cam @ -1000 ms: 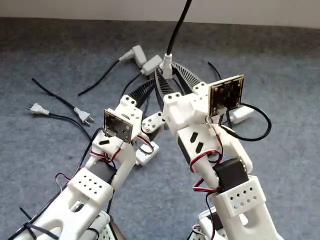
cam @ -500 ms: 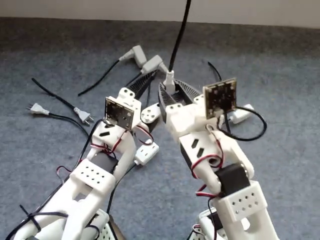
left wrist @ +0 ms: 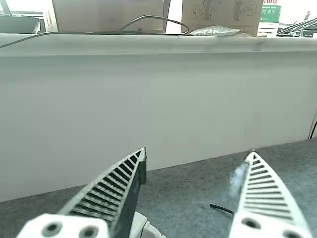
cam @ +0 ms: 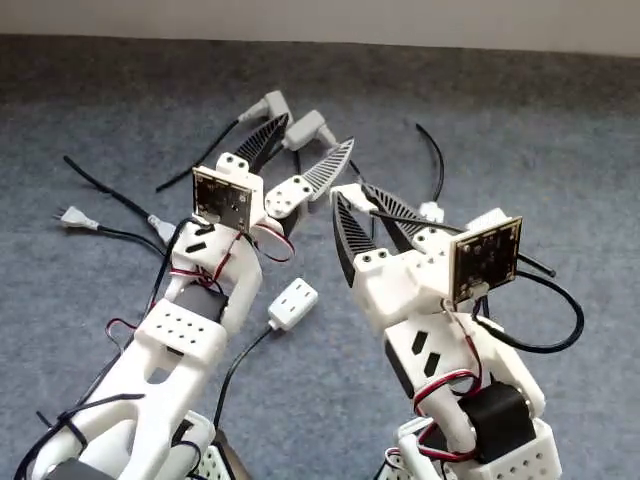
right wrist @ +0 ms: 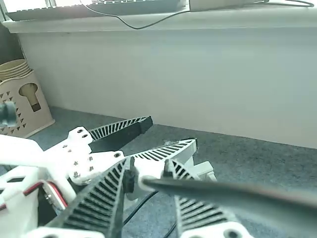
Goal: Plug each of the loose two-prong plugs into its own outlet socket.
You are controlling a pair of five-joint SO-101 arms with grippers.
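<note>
My left gripper (cam: 316, 132) is open and raised at the far middle, its fingers spread on either side of a white angled plug (cam: 308, 126). A second white angled plug (cam: 270, 103) lies just beyond. The left wrist view shows that gripper (left wrist: 198, 151) with nothing between its fingers. My right gripper (cam: 349, 192) sits to the right of it, shut on the white end of a plug (right wrist: 151, 181), whose black cable (right wrist: 237, 196) runs back past the camera. A white socket block (cam: 293, 303) lies between the two arms. A loose two-prong plug (cam: 75, 217) lies at the far left.
Another small two-prong plug (cam: 160, 226) lies beside the left arm, with black cables trailing over the grey carpet. A white block (cam: 490, 219) sits behind the right arm. A pale wall borders the far side, and a beige basket (right wrist: 22, 99) stands against it.
My right gripper has pulled back and down with the plug, and its cable no longer rises out of view. My left gripper has swung forward, open, toward the far white plugs.
</note>
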